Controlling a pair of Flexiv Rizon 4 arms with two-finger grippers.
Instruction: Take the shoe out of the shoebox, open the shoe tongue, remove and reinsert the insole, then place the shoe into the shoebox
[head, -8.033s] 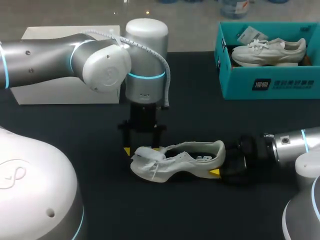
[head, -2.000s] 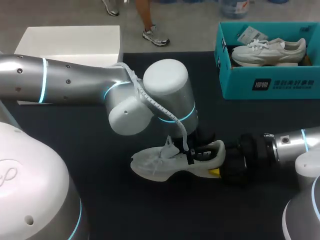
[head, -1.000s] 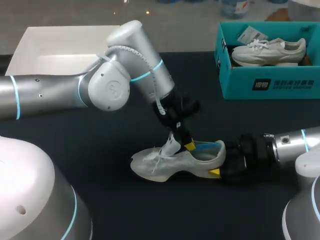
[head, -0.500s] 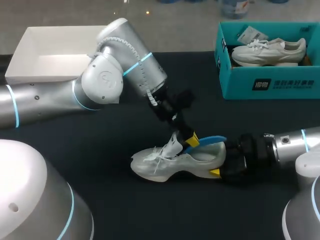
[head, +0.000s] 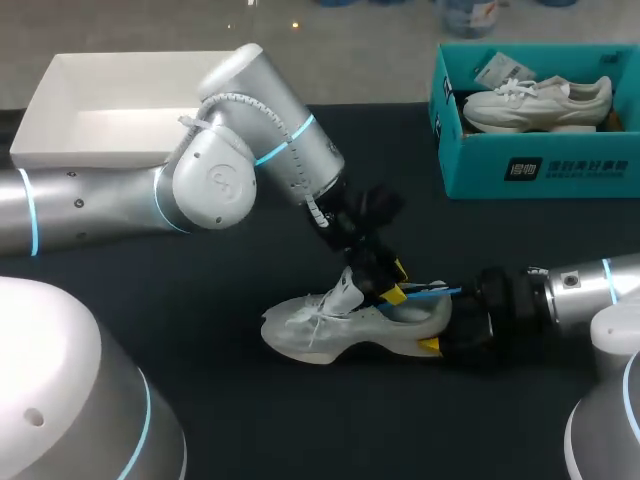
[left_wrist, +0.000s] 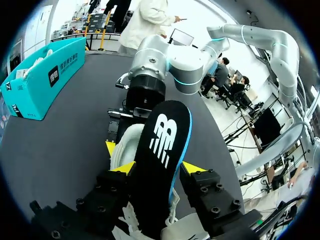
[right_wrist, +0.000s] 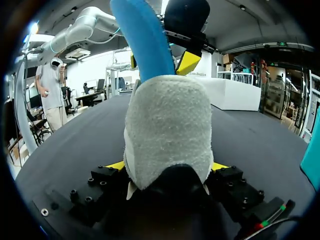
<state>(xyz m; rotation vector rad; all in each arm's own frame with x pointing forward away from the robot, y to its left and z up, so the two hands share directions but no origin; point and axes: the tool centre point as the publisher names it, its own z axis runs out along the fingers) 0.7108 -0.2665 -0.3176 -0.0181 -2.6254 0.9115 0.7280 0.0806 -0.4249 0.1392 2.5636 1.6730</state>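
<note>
Between the closed fingers of the left claw (left_wrist: 157, 168), the insole (left_wrist: 162, 140) is sticking partly out of the shoe (head: 330, 325), whose heel the right claw (right_wrist: 167, 165) is clamping on the counter (head: 250, 400). If the insole is snagging under the tongue, it may be slipping free. Behind the shoe, the shoebox (head: 540, 165) is holding a second sneaker (head: 535, 100); nothing is standing between.

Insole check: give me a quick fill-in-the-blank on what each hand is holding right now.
The left hand is shut on the insole, black on top and ____ underneath.
The right hand is shut on the shoe at its ____.
A second shoe lies in the ____ shoebox.
Missing words: blue; heel; teal.
</note>
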